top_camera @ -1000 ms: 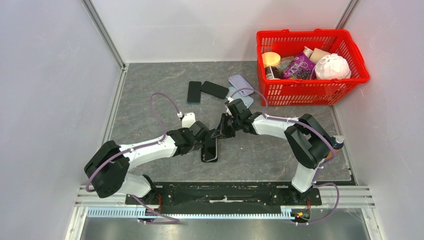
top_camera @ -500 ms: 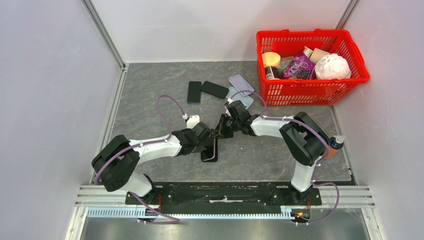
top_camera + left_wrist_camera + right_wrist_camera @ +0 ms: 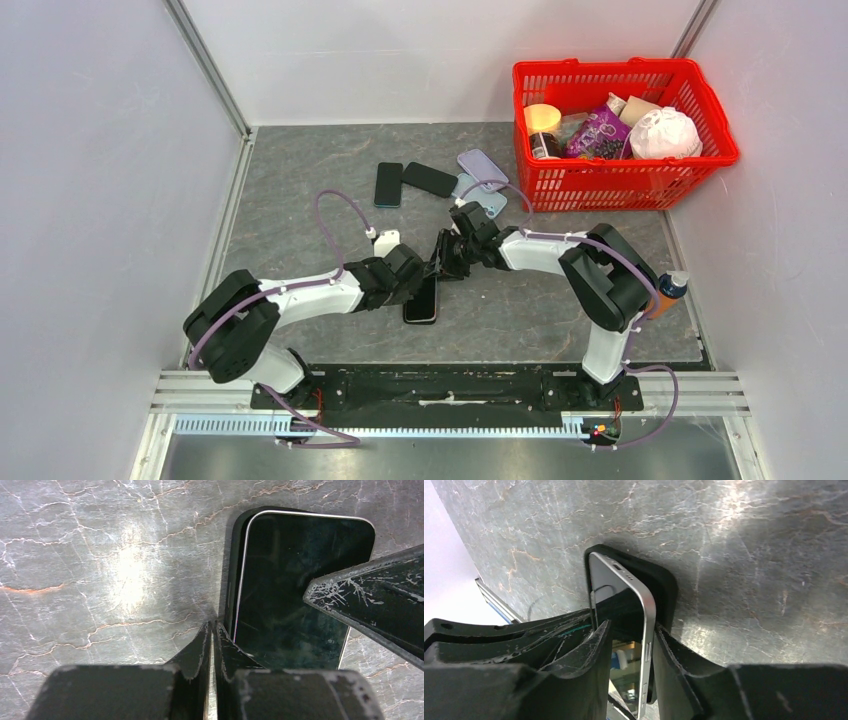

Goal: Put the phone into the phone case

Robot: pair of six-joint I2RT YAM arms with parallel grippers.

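Phone (image 3: 295, 590): stiff, slick, fragile glass; tilted, seemingly half-seated in black case (image 3: 231, 570) on table (image 3: 300, 200). Leftward, pressed-together left gripper (image 3: 213, 630) at case rim; rightward, spread right gripper (image 3: 632, 625) astride phone. Probably best to pinch metal long edges, gently.

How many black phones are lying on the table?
3. The back-left phone and back-right phone lie together; the third phone sits partly in a case between the arms. Arms may hide others.

The desk (image 3: 300, 180) is dark grey stone with thin pale cracks. White walls (image 3: 100, 150) stand on three sides. Shiny metal posts (image 3: 208, 68) go up at the upper left and upper right. A bright light spot (image 3: 127, 575) shines on the desk.
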